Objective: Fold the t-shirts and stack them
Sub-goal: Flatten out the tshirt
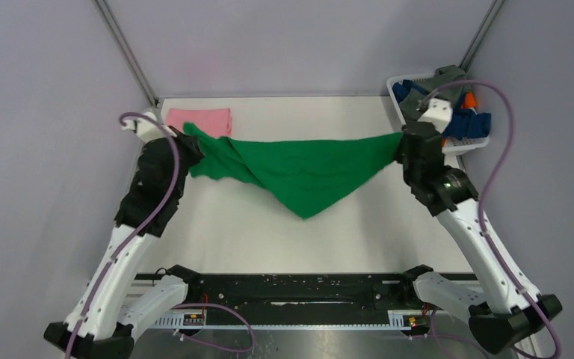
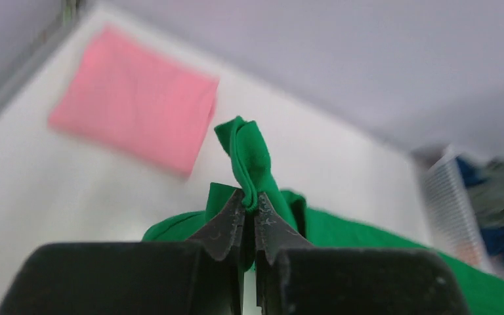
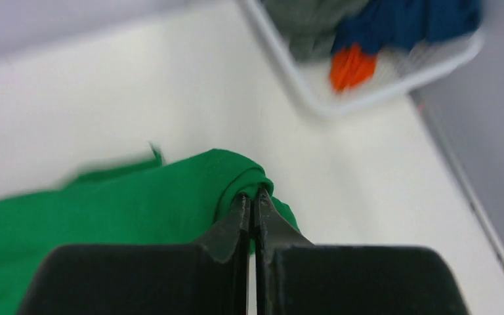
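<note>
A bright green t-shirt (image 1: 299,168) hangs stretched between my two grippers above the table, its middle sagging to a point. My left gripper (image 1: 191,142) is shut on its left end; the left wrist view shows the green cloth (image 2: 252,157) bunched in the closed left gripper (image 2: 250,200). My right gripper (image 1: 403,146) is shut on its right end; the green cloth (image 3: 170,197) is pinched in it (image 3: 251,197). A folded light pink t-shirt (image 1: 199,120) lies flat at the back left, also in the left wrist view (image 2: 134,98).
A white slotted basket (image 1: 474,146) at the back right holds dark blue (image 1: 467,123), grey-olive (image 1: 448,75) and orange (image 1: 471,99) shirts; it also shows in the right wrist view (image 3: 394,85). Grey walls enclose the white table (image 1: 269,232) on three sides.
</note>
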`<state>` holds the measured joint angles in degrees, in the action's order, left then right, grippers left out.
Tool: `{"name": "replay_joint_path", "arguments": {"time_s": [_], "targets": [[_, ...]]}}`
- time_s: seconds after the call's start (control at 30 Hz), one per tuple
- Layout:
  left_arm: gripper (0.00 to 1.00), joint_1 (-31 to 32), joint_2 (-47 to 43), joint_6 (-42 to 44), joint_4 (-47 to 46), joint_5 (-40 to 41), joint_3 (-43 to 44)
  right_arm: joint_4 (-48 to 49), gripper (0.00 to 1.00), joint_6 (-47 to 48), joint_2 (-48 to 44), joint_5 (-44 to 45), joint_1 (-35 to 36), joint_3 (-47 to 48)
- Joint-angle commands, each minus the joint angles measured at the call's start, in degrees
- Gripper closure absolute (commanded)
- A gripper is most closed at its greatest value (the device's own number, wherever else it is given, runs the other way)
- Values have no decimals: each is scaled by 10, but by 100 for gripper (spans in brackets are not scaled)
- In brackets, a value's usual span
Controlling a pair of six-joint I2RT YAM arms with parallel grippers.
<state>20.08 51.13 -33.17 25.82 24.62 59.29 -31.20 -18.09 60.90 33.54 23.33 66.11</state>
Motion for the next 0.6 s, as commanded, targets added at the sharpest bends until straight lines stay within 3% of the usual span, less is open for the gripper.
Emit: {"name": "replay_joint_path", "arguments": {"time_s": [0.0,0.27,0.57], "targets": [[100,0,-71,91,-143,48,67,99,100,96,-55,91,-15,65],[100,0,-193,193,-281,84,79,257,100,283,-149,131,-16,105],[100,-1,-216,207,-299,31,106,183,100,300,-176,92,-16,164]]}}
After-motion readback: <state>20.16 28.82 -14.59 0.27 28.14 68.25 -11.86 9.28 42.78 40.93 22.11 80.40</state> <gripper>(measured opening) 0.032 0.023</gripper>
